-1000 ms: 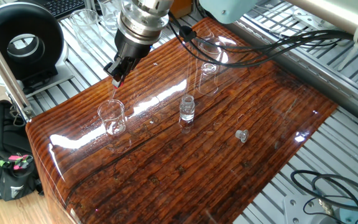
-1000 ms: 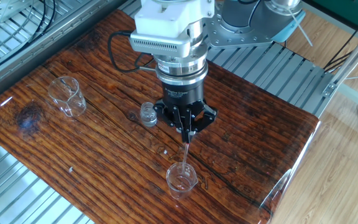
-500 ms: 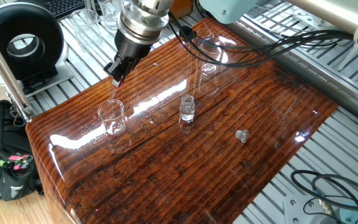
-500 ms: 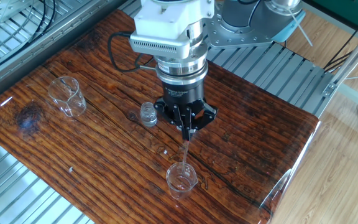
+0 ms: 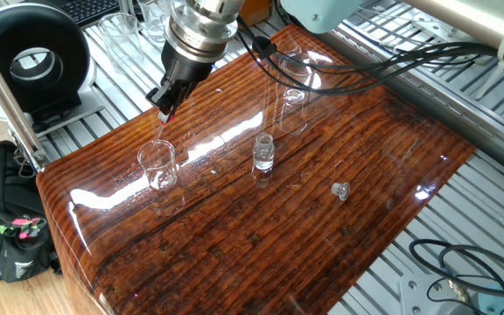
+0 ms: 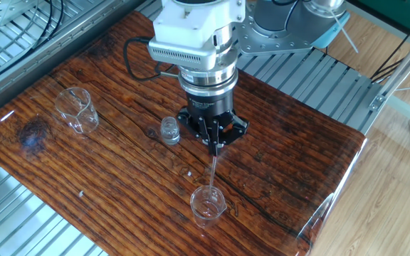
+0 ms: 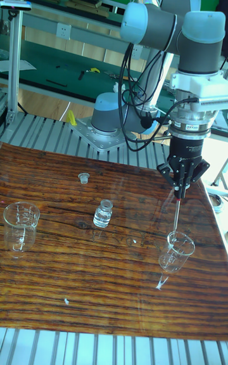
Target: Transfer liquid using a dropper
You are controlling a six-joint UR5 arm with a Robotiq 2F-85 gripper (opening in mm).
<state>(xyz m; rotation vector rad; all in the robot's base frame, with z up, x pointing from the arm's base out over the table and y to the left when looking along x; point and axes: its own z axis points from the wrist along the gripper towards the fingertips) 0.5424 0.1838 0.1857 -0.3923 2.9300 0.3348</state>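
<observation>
Tall fixed view is showing the wooden table (image 7: 76,289) running wide, with bare planks lying open between the glassware. Gripper (image 7: 181,195) is hanging over the right side, fingers clamping the dropper (image 7: 177,213) by its red bulb; the thin clear tube is pointing straight down, its tip sitting at the mouth of a small beaker (image 7: 175,249) near the table's right edge. A second beaker (image 7: 19,224) is standing well apart at the far left edge. A small vial (image 7: 103,213) is standing between them, a tiny stopper (image 7: 82,178) lying behind it. Clear liquid is showing through the glass of the vial.
</observation>
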